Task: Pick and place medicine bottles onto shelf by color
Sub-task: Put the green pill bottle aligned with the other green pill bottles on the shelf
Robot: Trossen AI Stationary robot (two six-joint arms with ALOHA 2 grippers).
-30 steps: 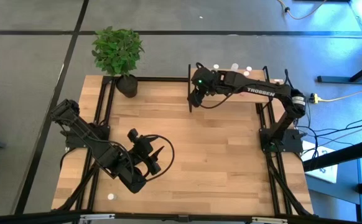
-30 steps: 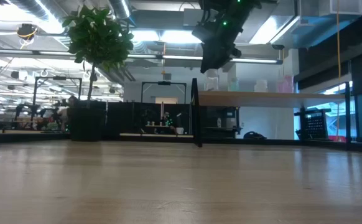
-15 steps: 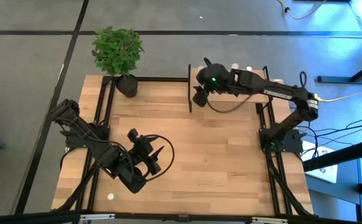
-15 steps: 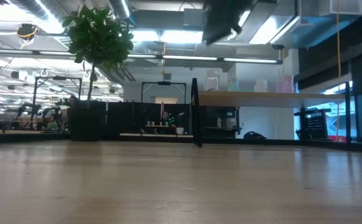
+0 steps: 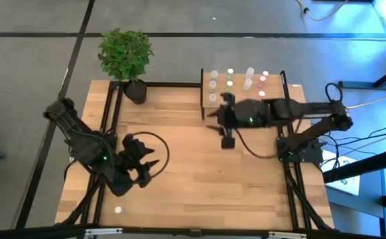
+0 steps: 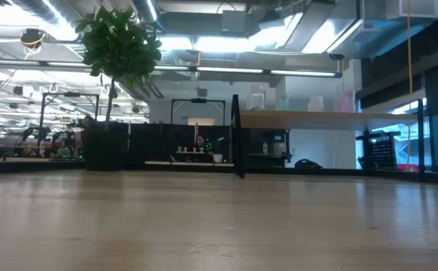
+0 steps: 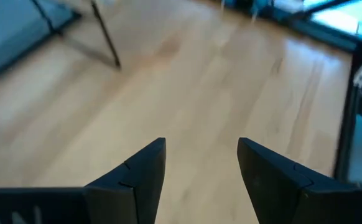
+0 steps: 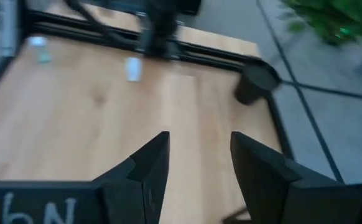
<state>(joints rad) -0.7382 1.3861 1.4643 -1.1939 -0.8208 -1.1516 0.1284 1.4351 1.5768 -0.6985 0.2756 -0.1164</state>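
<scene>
Several medicine bottles (image 5: 230,83) stand in rows on the shelf (image 5: 274,95) at the table's far right; they show faintly on the shelf (image 6: 302,118) in the low view. One green bottle with a white cap (image 5: 119,210) stands on the table near its front left corner, and a whitish one by the left arm. My right gripper (image 5: 219,126) hangs open and empty over the table just in front of the shelf, pointing toward the table's left; its wrist view (image 8: 198,140) shows only bare wood between the fingers. My left gripper (image 5: 152,159) is open and empty above the table's left half (image 7: 201,146).
A potted plant (image 5: 127,56) stands at the table's far left corner, its black pot (image 8: 255,87) also in the right wrist view. Black frame rails (image 5: 110,126) run along the table's left and right sides. Bare wood lies between the two grippers.
My right gripper has swung from above the shelf's left end toward the table's near edge and risen, rolling as it went; it has left the low view, and the bottles on the shelf now show. My left gripper has gone up and a little toward the table's left edge.
</scene>
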